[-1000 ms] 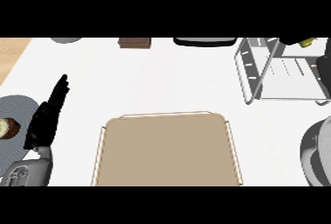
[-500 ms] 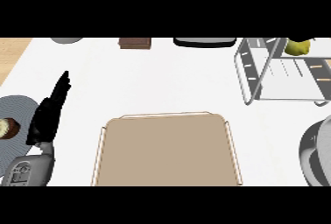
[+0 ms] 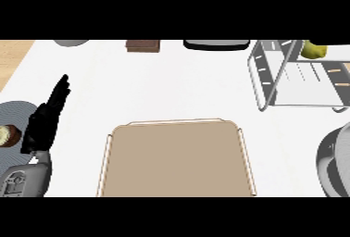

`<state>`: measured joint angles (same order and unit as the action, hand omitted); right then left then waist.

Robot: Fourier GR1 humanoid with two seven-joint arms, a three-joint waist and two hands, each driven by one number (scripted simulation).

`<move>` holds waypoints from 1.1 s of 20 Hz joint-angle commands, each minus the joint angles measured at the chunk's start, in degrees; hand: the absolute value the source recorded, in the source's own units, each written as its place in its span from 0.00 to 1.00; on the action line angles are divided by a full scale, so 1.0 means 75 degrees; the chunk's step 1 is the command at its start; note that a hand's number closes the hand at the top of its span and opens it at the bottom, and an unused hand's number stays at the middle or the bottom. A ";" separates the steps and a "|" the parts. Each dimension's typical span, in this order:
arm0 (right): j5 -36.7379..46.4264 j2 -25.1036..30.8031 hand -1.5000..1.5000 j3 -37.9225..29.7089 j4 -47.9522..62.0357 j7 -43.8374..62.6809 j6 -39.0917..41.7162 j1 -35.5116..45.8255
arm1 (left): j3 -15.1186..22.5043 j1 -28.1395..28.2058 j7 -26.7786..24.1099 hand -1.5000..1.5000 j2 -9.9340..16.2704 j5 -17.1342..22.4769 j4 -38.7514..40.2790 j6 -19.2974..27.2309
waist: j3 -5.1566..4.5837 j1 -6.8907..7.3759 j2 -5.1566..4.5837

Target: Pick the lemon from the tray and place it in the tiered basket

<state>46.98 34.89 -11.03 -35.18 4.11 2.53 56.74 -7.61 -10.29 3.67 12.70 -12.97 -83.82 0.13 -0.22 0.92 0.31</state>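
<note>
1. The left hand [image 3: 45, 121], black, shows at the view's left edge with its fingers [image 3: 60, 90] straight and extended up the counter; they hold nothing.
2. Behind that hand a grey forearm [image 3: 26, 178] enters from the lower left corner.
3. Only a sliver of the right hand appears in the head view, at the top edge above the lemon.
4. Left of the left hand lies a round grey plate [image 3: 15, 115], with a small tan and dark item [image 3: 7, 135] on it at the view's edge; its kind cannot be told.
5. A flat tan rectangular tray with a pale raised rim [image 3: 176, 159] occupies the lower centre of the white counter [image 3: 164, 78]; nothing rests on it.
6. The yellow lemon [image 3: 314, 49] sits at the upper right, in the upper part of the silver wire tiered basket [image 3: 273, 76], well apart from the tray.
7. A grey round vessel [image 3: 335, 162] is cut off by the right edge.
8. Along the far edge stand a brown block [image 3: 143, 45] and a dark flat object with a pale rim [image 3: 217, 45].
9. No brand, label or writing is legible anywhere.
</note>
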 commanded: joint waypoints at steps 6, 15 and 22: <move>-0.0793 -0.0469 0.00 -0.0889 0.0749 -0.0559 -0.0885 0.0086 | -0.0024 -0.0156 -0.0182 0.50 -0.0012 -0.0092 0.0314 0.0044 | 0.0033 0.0007 -0.0096; -0.1471 0.0417 0.00 -0.1601 0.0134 -0.0754 -0.1183 0.0135 | -0.0081 0.0113 0.0190 0.50 -0.0094 0.0006 -0.0212 0.0066 | 0.0031 -0.0056 -0.0044; -0.2520 0.1544 0.00 -0.2458 -0.0142 0.0130 0.0607 -0.0643 | -0.0044 0.0244 -0.0036 0.50 -0.0104 -0.0149 -0.0046 0.0146 | 0.0028 -0.0237 0.0002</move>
<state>31.82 43.07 -26.37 -35.29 2.91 1.92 55.09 -7.89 -8.93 3.45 11.83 -13.62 -83.89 0.87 -0.04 -0.29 0.18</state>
